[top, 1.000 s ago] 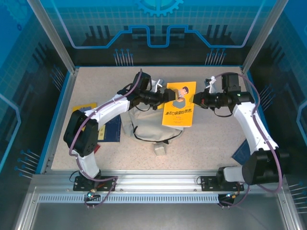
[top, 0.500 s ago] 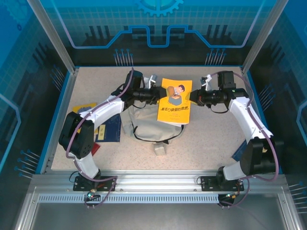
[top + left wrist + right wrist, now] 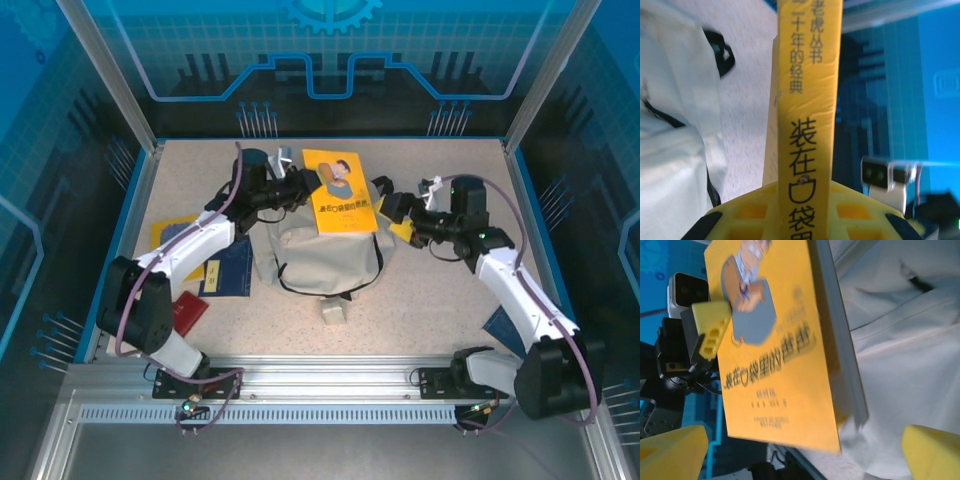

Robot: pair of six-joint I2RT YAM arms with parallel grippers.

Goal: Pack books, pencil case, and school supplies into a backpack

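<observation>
My left gripper (image 3: 303, 189) is shut on the spine edge of a yellow book (image 3: 341, 190) with a cartoon cover, holding it above the back of the cream backpack (image 3: 325, 255). In the left wrist view the book's spine (image 3: 810, 100) stands between my yellow jaws, and the backpack (image 3: 670, 125) lies to the left. My right gripper (image 3: 395, 213) is open just right of the book, apart from it. The right wrist view shows the cover (image 3: 780, 350), my left gripper's finger (image 3: 710, 327) on its far edge, and my own fingertips (image 3: 670, 450) spread wide.
A second yellow book (image 3: 170, 232) and a navy book (image 3: 230, 270) lie left of the backpack, under my left arm. A red flat item (image 3: 185, 312) sits near the left front. A blue item (image 3: 500, 325) lies at the right front. The beige tag (image 3: 333, 312) rests in front of the backpack.
My left gripper shut on the book while my right gripper opened and let it go. The book moved left and back, and my right gripper stayed about where it was.
</observation>
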